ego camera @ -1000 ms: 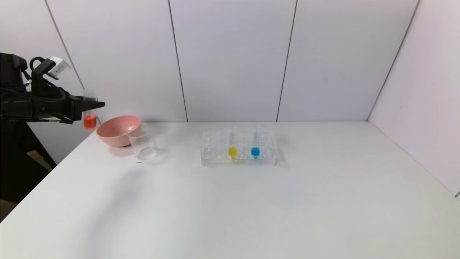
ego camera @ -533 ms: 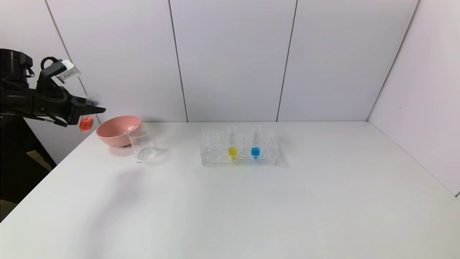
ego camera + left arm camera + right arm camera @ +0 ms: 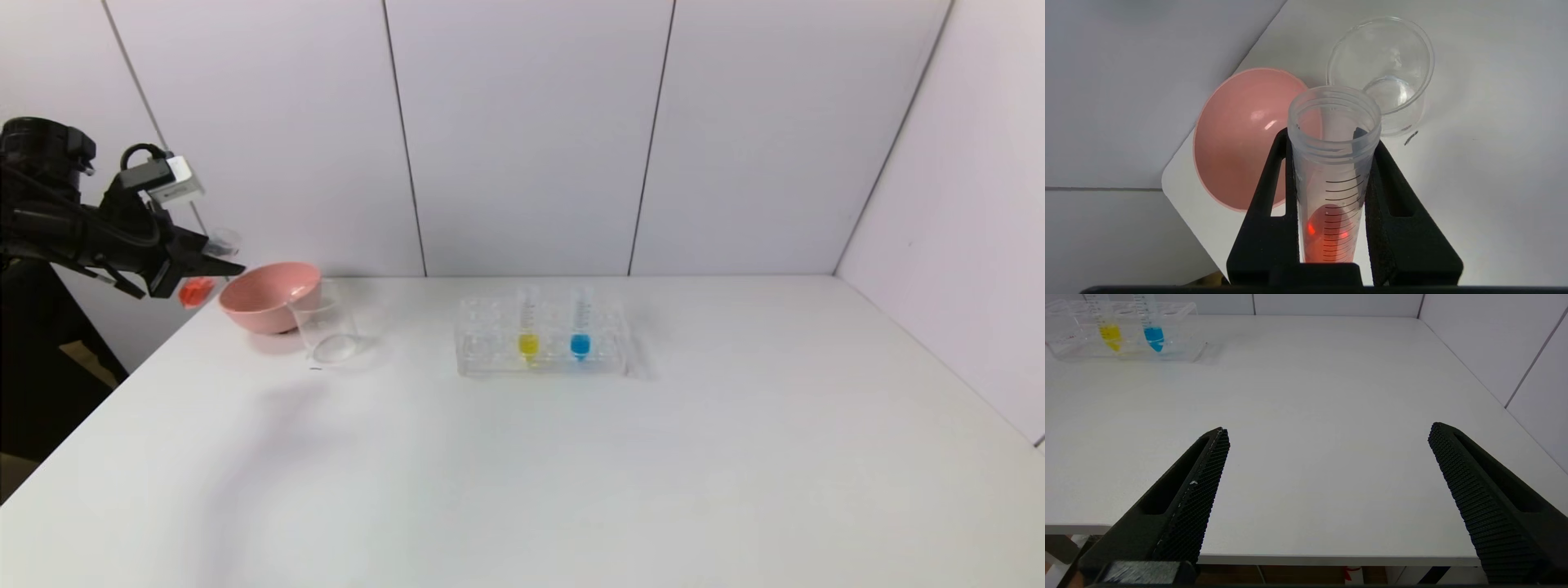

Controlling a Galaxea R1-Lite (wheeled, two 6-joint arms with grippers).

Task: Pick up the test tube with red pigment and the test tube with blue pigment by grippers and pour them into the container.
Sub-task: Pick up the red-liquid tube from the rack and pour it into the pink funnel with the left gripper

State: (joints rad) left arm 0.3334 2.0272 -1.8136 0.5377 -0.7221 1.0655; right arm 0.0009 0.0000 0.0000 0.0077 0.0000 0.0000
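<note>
left gripper (image 3: pixel 214 263) jaws clenched on the tilted test tube with red pigment (image 3: pixel 1333 171) beside the container (image 3: pixel 325 327); right gripper (image 3: pixel 1327 437) jaws released.

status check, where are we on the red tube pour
Left pincer shut on red tube, tilted, off the table's left edge by pink bowl. Right pincer open, parked. Beaker empty; blue tube in rack.

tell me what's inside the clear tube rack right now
Two slim clear graduated tubes stand in the clear plastic tube rack: one with yellow liquid and, to its right, one with blue liquid. The other slots look empty, though the clear plastic makes this hard to confirm.
</note>
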